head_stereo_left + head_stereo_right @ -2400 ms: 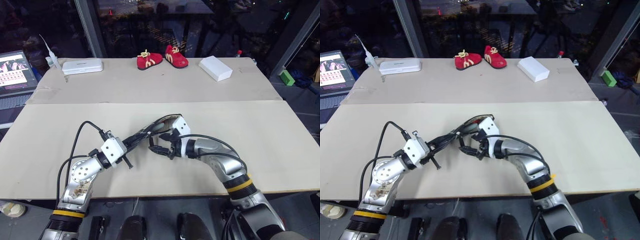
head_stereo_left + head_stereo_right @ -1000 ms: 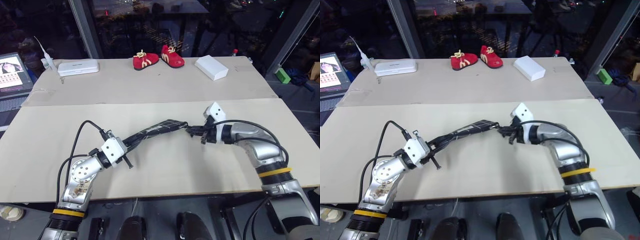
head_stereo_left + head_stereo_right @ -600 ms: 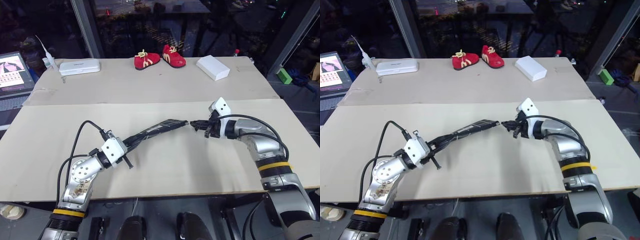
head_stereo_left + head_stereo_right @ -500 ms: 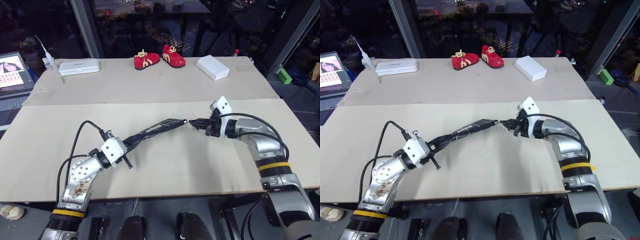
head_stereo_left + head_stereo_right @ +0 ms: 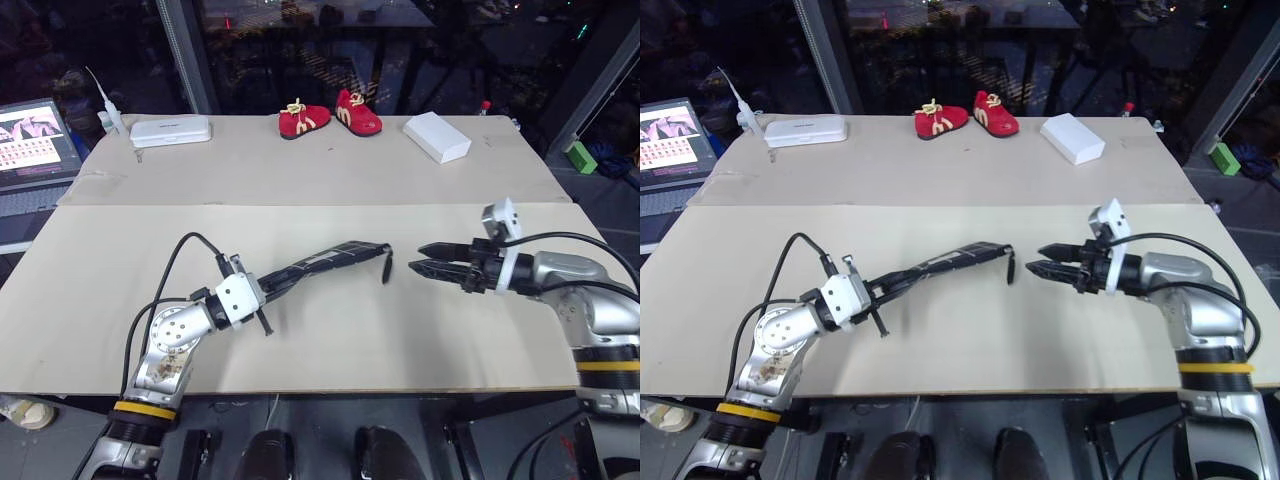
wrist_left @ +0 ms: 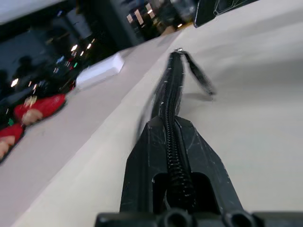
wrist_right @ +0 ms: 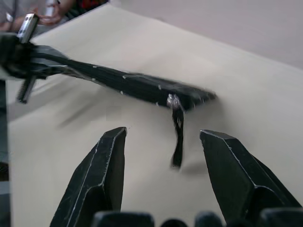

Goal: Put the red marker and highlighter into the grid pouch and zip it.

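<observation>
— Since a second ago the right hand (image 5: 418,268) has let go of the zipper pull cord (image 5: 385,266) and drawn back toward the right side of the table (image 5: 330,340); what about the rest?

— Starting with the table: a pale surface in two joined boards, with a pair of small red shoes (image 5: 330,116), a white box (image 5: 436,136) and a flat white case (image 5: 171,131) along the far edge, and a laptop (image 5: 34,144) off its left corner.

— And the grid pouch?

— It is held edge-up above the middle of the table, a long dark strip running from the left hand (image 5: 268,297) up toward the centre. The grid pouch (image 5: 325,263) looks zipped along the top edge; in the left wrist view the closed zipper teeth run straight away from the fingers (image 6: 142,189).

— So the left hand is clamped on it?

— Yes, its fingers are pressed together on the near end of the pouch.

— Where is the right hand relative to it?

— Just beside the far end, apart from it, pointing at it roughly level. Its two black fingers (image 7: 102,172) are spread, with nothing between them.

— And the pull cord?

— It dangles free from the pouch's far tip, hanging down between the pouch end and the right fingertips, touching neither finger.

— Marker and highlighter?

— I cannot tell; nothing of them can be made out.
</observation>
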`<action>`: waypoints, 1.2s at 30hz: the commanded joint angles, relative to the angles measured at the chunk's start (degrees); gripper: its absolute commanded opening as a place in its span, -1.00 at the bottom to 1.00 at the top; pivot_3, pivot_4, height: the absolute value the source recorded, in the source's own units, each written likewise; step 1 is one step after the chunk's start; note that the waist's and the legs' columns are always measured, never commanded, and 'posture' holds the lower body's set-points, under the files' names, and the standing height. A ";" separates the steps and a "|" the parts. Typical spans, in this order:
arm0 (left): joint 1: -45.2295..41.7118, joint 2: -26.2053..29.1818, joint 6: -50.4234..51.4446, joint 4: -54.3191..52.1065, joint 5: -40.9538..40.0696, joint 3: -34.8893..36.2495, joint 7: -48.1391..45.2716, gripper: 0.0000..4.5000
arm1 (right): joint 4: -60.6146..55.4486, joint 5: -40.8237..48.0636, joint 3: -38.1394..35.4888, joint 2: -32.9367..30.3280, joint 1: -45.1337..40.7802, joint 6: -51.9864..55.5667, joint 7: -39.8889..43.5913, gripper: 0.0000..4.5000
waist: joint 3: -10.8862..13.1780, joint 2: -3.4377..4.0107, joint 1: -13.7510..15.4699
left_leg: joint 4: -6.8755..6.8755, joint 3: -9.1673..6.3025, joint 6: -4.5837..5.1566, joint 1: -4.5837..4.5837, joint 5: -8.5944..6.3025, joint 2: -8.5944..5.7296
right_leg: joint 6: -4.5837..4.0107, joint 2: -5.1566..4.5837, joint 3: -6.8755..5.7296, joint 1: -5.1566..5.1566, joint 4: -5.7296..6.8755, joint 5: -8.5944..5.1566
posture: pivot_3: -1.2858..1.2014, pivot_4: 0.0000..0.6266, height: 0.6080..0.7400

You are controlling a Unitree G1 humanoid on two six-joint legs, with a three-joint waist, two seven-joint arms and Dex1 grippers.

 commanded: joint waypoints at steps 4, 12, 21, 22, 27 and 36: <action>-4.85 2.40 -9.23 5.01 -1.36 -3.90 -10.16 -1.00 | -14.81 8.69 -8.52 -2.79 11.30 0.92 1.30 0.23 | 0.00 -0.01 0.11 | 0.00 -0.04 0.00 -0.02 0.00 0.00 | 0.02 0.02 -0.04 0.02 0.01 -0.01 | 0.03 -0.52 1.00; -12.55 1.09 -20.98 24.54 1.37 -5.23 -13.32 -0.83 | -15.92 6.95 -6.77 -0.90 16.08 -0.22 -4.48 0.25 | 0.01 -0.02 0.01 | 0.01 -0.03 0.01 0.03 0.00 -0.01 | 0.04 0.02 0.03 0.09 -0.12 -0.02 | 0.03 -0.52 1.00; -15.21 2.49 -20.08 27.74 -4.75 -2.24 -17.44 0.59 | -13.48 5.67 -5.08 -0.95 14.96 -1.08 -5.86 0.26 | 0.01 -0.02 0.04 | 0.01 -0.03 0.09 -0.12 -0.05 -0.02 | 0.12 0.01 -0.05 0.10 -0.34 0.01 | 0.03 -0.52 1.00; -13.37 3.29 -15.76 24.19 -6.55 -1.71 -17.24 0.70 | -13.04 5.45 -4.92 -0.95 14.85 -1.21 -5.85 0.26 | 0.01 -0.02 -0.06 | 0.01 -0.03 0.09 -0.11 -0.05 -0.02 | 0.13 0.01 -0.04 0.10 -0.34 0.02 | 0.03 -0.52 1.00; -1.14 8.74 11.49 1.78 -16.22 2.87 -10.19 0.92 | -7.78 3.55 -4.52 -1.36 12.85 -3.32 -5.17 0.26 | 0.01 -0.01 -0.92 | 0.01 -0.39 0.11 -0.08 -0.07 0.04 | 0.15 0.03 0.01 0.09 -0.31 0.01 | 0.03 -0.52 1.00; 12.16 7.62 33.78 -14.31 -22.08 20.66 12.74 0.92 | 6.20 -2.56 -2.14 -0.53 5.87 -10.42 -5.11 0.26 | 0.02 -0.02 -0.98 | 0.01 -0.47 0.10 0.07 -0.05 0.01 | 0.32 0.04 0.06 0.20 -0.29 -0.08 | 0.03 -0.52 1.00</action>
